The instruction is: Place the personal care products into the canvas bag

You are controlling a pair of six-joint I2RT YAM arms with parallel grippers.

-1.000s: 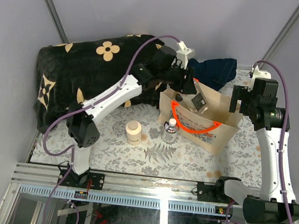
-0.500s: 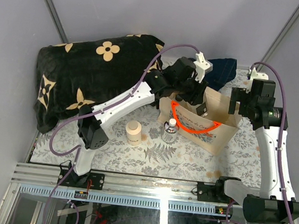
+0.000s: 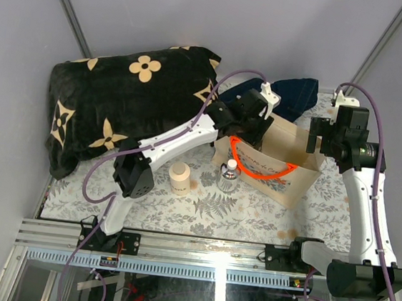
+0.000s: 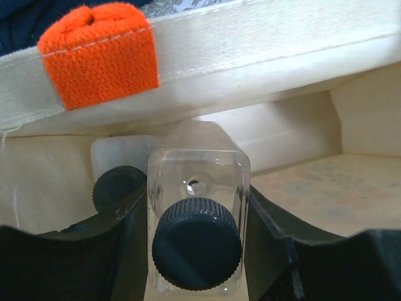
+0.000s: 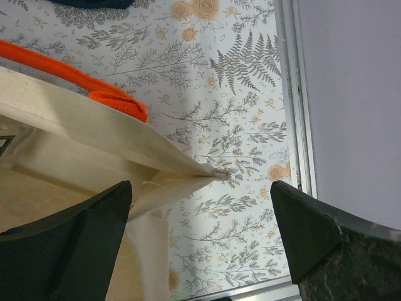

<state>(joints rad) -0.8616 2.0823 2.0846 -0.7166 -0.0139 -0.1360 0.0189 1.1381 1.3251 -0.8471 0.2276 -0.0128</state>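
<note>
Showing the clear bottle inside the canvas bag, just below the rim: the left gripper pinches its flat sides, dark cap toward the wrist camera, so that, we judge, it can be let go beside the white bottle already within. The right gripper stands spread wide astride the bag's corner, touching nothing we can see, probably to steady the mouth. The beige jar and faceted bottle stand on the table just beside the bag. We find no legible brand or label; the orange tab is blank.
</note>
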